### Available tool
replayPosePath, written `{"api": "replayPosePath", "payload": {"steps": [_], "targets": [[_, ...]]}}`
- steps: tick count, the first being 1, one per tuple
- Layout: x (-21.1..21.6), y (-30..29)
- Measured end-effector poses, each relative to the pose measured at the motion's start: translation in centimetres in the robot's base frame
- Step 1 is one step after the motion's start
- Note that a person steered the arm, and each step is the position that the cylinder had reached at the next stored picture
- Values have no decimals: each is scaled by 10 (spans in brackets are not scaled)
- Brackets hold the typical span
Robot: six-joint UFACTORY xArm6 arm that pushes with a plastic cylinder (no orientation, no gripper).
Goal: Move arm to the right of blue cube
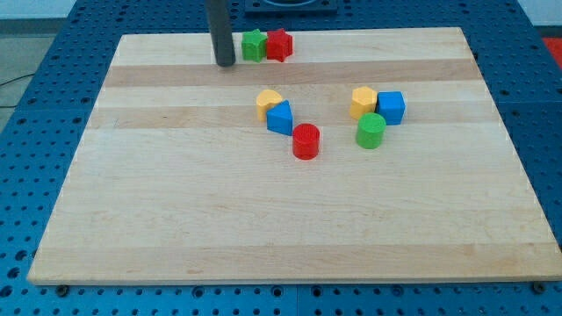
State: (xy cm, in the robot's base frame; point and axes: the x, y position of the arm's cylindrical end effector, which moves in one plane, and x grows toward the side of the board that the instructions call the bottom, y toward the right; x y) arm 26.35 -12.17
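Observation:
The blue cube (392, 107) sits right of the board's middle, touching a yellow block (363, 102) on its left, with a green cylinder (371, 131) just below them. My tip (226, 63) is near the view's top, far to the upper left of the blue cube, just left of a green block (254, 45) that touches a red block (278, 45).
A second cluster sits at the middle: a yellow block (269, 102), a blue wedge-like block (280, 118) and a red cylinder (306, 141). The wooden board (176, 219) lies on a blue perforated table (35, 132).

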Motion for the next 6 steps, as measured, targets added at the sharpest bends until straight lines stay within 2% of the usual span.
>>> {"api": "replayPosePath", "payload": {"steps": [1, 2, 3, 4, 5, 6], "targets": [[0, -2], [16, 49], [23, 119], [13, 219], [49, 336], [101, 336]]}}
